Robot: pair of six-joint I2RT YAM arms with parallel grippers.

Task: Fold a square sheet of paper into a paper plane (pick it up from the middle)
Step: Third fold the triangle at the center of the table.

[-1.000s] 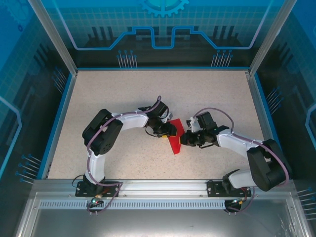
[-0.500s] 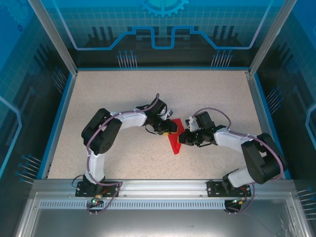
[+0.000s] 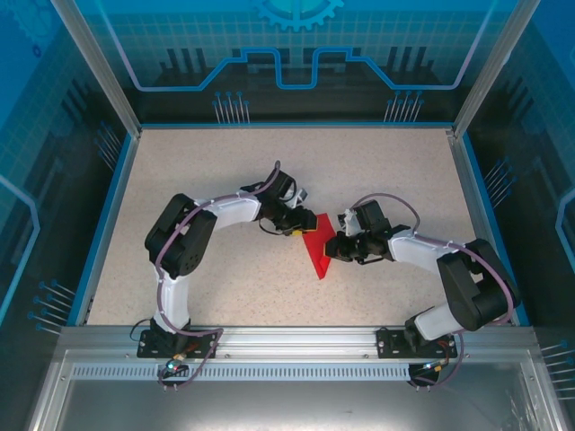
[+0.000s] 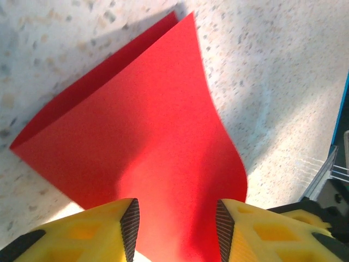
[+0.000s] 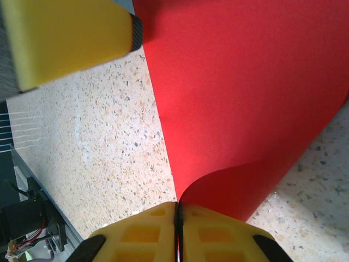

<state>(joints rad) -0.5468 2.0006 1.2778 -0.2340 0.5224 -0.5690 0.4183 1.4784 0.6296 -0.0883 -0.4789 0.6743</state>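
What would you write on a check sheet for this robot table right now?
Surface: speckled table, no spills seen.
Job's things: red paper, folded over, one edge curling up.
Clutter: nothing seen.
Grippers: left gripper open, fingers either side of the paper; right gripper shut, pinching the paper's edge.
Cables: purple cables run along both arms, off the paper.
Surroundings: blue walls, metal frame.

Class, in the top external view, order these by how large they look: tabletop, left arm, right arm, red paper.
Tabletop largest; then left arm and right arm, about alike, so unranked; red paper smallest.
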